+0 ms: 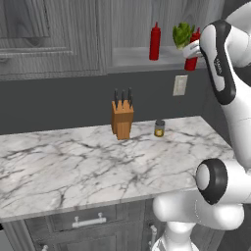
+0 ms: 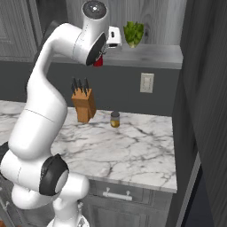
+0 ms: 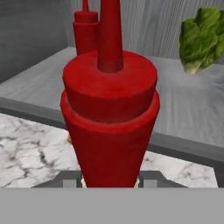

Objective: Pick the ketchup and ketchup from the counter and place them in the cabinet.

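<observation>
No brand, label or writing can be read on any object. Left to right in the left base view: a tan wooden knife block with several dark handles stands upright on the white grey-veined marble counter, with one small yellow-brown jar with a dark lid just beside it on the right. Above, one slim red ketchup squeeze bottle with a tapered nozzle stands upright on the pale grey shelf board of the grey wood-grain cabinet. To its right is one leafy green head of lettuce. A second, identical red ketchup bottle is at the shelf's front edge, clamped between the fingers of the white arm's two-finger gripper. In the hand view this held bottle rises upright from between the dark fingertips, the shelved bottle behind it. Two bottles in all; neither is on the counter.
</observation>
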You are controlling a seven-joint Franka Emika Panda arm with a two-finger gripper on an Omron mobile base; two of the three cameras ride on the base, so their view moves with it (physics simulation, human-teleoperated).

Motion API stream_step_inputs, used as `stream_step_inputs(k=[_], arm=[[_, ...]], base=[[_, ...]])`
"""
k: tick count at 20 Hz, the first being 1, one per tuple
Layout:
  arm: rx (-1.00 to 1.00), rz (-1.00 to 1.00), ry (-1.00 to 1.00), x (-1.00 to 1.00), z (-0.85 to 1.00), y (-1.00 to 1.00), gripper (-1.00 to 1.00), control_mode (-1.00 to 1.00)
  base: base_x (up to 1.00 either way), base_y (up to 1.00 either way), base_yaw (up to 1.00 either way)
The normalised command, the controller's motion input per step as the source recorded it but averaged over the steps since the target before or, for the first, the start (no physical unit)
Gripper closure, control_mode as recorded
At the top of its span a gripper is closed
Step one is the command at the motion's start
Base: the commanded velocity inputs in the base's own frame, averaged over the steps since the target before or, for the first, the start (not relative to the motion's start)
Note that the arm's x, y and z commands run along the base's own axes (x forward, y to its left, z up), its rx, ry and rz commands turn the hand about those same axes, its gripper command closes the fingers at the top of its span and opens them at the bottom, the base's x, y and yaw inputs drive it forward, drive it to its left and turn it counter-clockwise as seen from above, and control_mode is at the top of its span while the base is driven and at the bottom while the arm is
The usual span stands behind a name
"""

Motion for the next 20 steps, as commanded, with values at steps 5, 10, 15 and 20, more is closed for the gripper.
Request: stream_step_inputs(k=[5, 10, 15, 20], arm=[[0.0, 0.0, 0.0, 0.3, 0.07, -0.1, 1.0, -1.0], [0.0, 0.0, 0.0, 0.33, 0.0, -0.1, 1.0, -1.0], [0.0, 0.0, 0.0, 0.33, 0.0, -0.08, 1.0, -1.0], [0.0, 0.0, 0.0, 0.3, 0.0, -0.03, 1.0, -1.0]], base=[[0.0, 0.0, 0.0], [0.0, 0.0, 0.0], [0.0, 0.0, 0.0], [0.0, 0.0, 0.0]])
